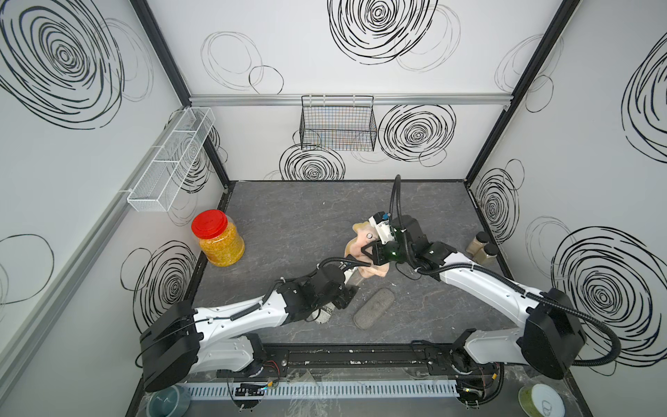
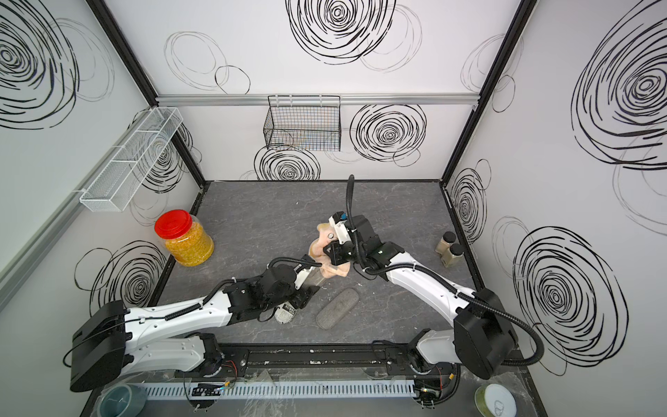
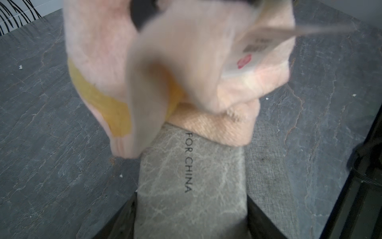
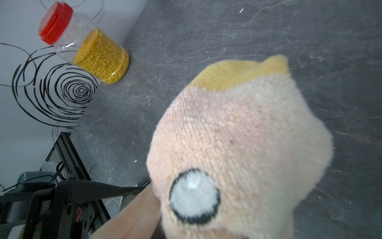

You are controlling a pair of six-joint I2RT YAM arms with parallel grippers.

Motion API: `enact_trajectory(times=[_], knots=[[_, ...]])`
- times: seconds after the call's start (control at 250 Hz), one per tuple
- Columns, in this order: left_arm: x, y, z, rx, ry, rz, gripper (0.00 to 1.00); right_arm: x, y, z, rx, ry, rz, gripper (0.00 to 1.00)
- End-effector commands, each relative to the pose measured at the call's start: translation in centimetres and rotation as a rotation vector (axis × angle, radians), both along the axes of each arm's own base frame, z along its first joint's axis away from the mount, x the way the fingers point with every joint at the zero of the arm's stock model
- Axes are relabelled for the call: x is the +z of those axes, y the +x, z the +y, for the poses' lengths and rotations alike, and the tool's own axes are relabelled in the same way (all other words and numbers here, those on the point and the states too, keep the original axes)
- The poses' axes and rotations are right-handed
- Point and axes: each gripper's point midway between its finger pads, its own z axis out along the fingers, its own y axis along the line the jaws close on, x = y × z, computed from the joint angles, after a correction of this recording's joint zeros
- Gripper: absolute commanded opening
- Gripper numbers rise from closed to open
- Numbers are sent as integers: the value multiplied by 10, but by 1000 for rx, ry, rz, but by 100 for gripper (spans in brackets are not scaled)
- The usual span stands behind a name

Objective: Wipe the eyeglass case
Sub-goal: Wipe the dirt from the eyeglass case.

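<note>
The eyeglass case [image 3: 192,175], marbled grey with "FOR CHINA" printed on it, is held off the table in my left gripper [image 3: 191,207], whose jaws are shut on its two long sides. In both top views only a short piece of the case [image 1: 355,278] [image 2: 312,276] shows beyond the left gripper [image 1: 351,285] [image 2: 306,287]. A peach cloth [image 1: 361,238] [image 2: 320,246] [image 3: 217,124] [image 4: 237,144] with a yellow patch and a stitched eye rests on the case's far end. My right gripper [image 1: 369,251] [image 2: 330,252] is shut on the cloth; its fingertips are buried in it.
A grey felt oblong pouch [image 1: 373,308] [image 2: 337,308] lies on the table below the case. The case's labelled near end shows under the left arm. A red-lidded jar [image 1: 217,238] [image 4: 86,45] stands far left, two spice bottles [image 1: 482,247] at the right wall.
</note>
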Motion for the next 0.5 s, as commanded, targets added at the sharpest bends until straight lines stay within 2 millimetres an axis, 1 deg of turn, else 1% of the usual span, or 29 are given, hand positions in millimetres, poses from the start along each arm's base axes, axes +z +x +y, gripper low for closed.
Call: enact_trajectory(times=[0.0, 0.152, 0.156, 0.18, 0.256, 0.332, 0.499], knots=[[27, 12, -15, 16, -99, -71, 60, -9, 4, -9, -38, -77, 14, 0], [28, 12, -13, 22, -101, -74, 60, -5, 22, -41, -160, -69, 5, 0], [28, 12, -13, 21, -101, -74, 62, -5, 22, -42, -164, -69, 5, 0], [28, 12, -12, 23, -102, -74, 60, -4, 25, -46, -180, -68, 0, 0], [27, 11, -12, 22, -104, -73, 60, -2, 27, -52, -200, -65, -21, 0], [28, 11, -13, 22, -105, -72, 60, 0, 22, -44, -164, -43, -24, 0], [27, 11, -13, 20, -100, -70, 61, 0, -1, -7, -5, -19, -16, 0]])
